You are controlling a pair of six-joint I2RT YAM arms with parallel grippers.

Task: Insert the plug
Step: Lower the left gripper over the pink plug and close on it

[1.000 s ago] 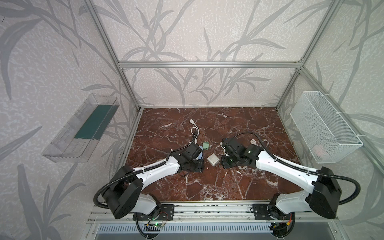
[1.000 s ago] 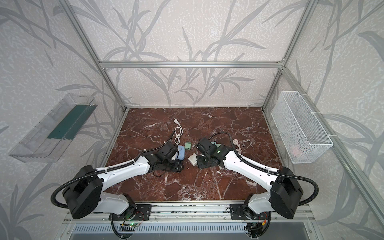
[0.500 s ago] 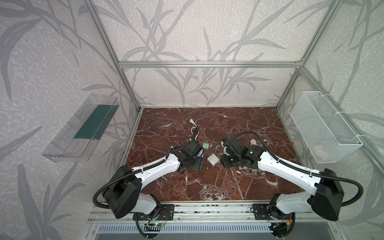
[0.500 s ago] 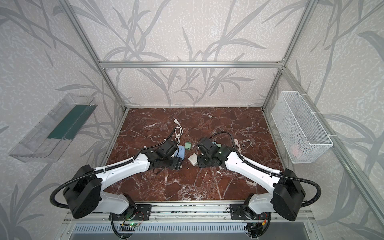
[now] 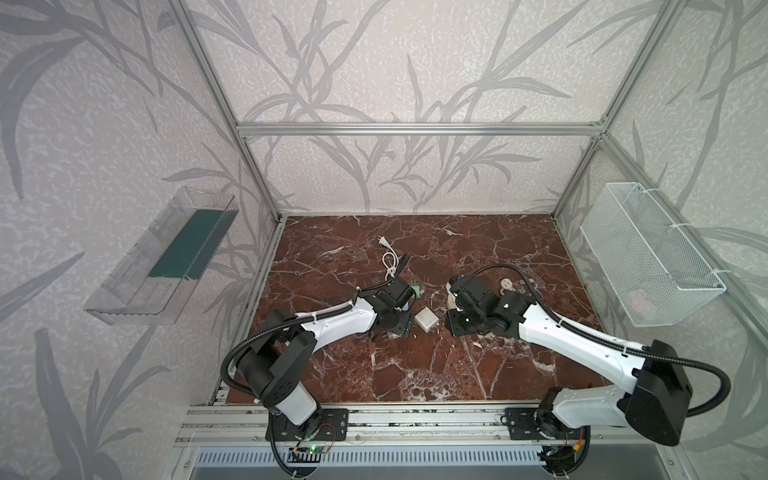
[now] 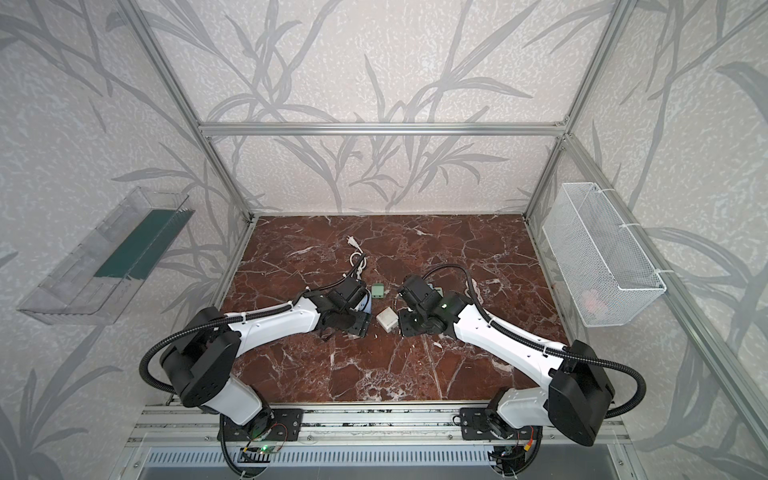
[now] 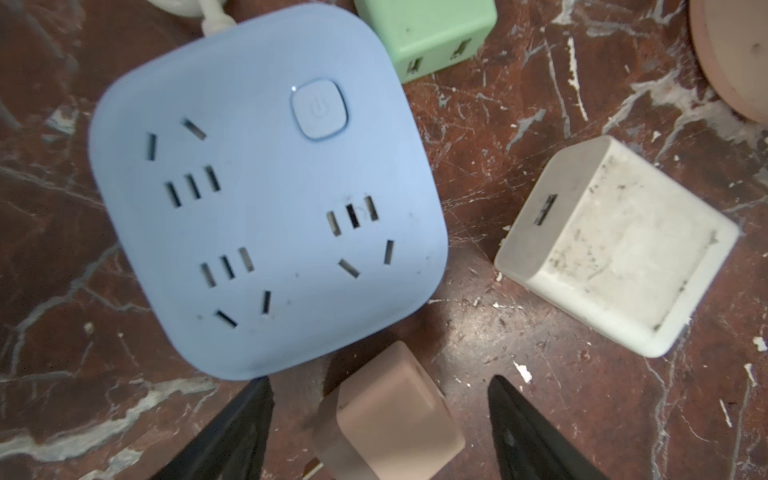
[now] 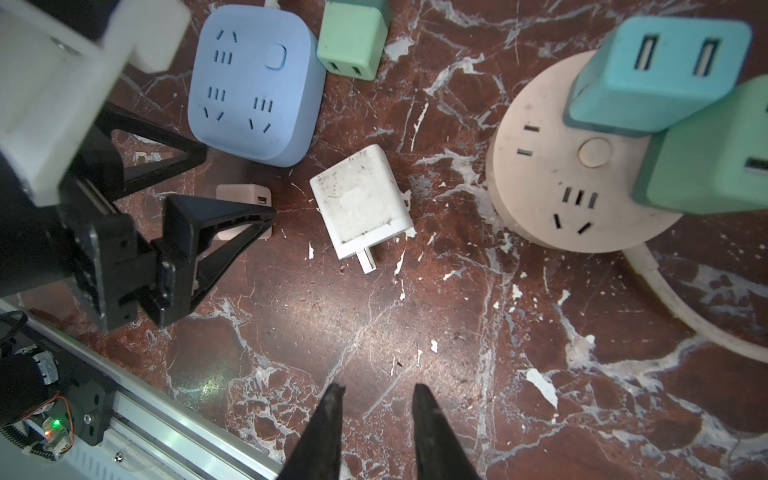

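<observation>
Gaps flanked the pink charger (image 7: 390,419) inside the wide left tool (image 7: 379,382), six o'clock of the blue socket (image 7: 266,187), likely aligning a grasp; right tool (image 8: 378,389) hung narrow, empty.

Charger (image 8: 361,199) lies between square socket (image 8: 253,83) and round socket (image 8: 573,166).

We see a red-brown marble tabletop (image 5: 415,365) veined in white. Near its middle lies a blue square socket block (image 7: 266,195). A green adapter (image 7: 428,33) sits just beside its far edge and a pink adapter (image 7: 390,419) just on its near side. To the right a white adapter (image 7: 615,245) lies flat, apart from them. Further right sits a round beige socket block (image 8: 552,178). A white cord (image 5: 388,262) loops farther back.
</observation>
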